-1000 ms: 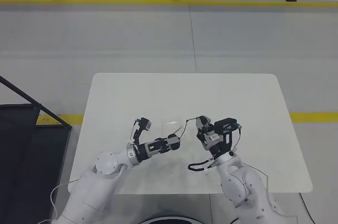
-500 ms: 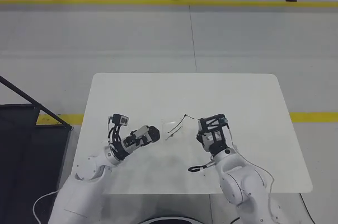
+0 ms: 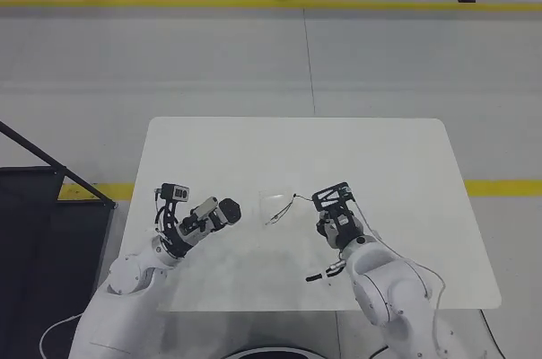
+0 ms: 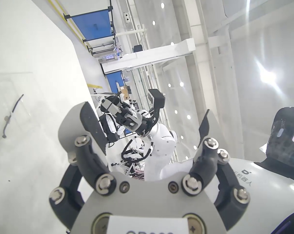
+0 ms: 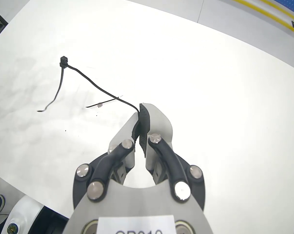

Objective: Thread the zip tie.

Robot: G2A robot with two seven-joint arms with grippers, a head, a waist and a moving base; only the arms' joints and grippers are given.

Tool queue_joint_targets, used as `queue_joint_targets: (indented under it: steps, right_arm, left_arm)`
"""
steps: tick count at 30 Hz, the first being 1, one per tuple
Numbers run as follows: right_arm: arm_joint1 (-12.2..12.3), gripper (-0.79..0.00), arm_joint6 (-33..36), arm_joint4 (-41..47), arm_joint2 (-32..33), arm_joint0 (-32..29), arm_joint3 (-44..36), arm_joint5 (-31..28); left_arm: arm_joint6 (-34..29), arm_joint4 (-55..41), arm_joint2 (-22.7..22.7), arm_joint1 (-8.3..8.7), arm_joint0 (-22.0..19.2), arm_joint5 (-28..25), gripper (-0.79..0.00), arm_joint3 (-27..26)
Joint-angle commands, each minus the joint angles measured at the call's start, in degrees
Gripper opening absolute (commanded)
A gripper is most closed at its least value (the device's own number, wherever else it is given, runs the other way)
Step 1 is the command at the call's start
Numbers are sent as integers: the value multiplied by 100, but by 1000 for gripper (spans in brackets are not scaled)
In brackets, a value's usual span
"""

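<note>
We see right end effector [image 5: 140,113] clamped on the zip tie [image 5: 93,83] by its thin end, left end effector [image 4: 148,113] spread empty; weak tip pinch could drop it.

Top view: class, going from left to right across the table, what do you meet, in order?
left gripper, open → zip tie → right gripper, shut on one end of the zip tie.
</note>
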Motion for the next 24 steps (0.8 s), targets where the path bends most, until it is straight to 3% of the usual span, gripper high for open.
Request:
queue_joint_targets:
  steps: [1,5,14,17,24]
  right_arm:
    - [-1,-785,63,-25,-58,-15,12,-164]
    - [-102,-785,958,208,-259,404,78,265]
    - [-390,-785,3705,1619,-526,2265,1257,1057]
    - [-486,-785,3820,1724,-657,2701,1883,1017]
    - [-496,-785,3806,1724,-666,2731,1921,1031]
  left_arm:
    - [0,0,0,0,0,0,0,0]
    - [0,0,0,0,0,0,0,0]
    - [0,0,0,0,0,0,0,0]
    - [241,116,-59,2,42,-1,0,-83]
    - [709,331,-296,16,211,-229,0,-201]
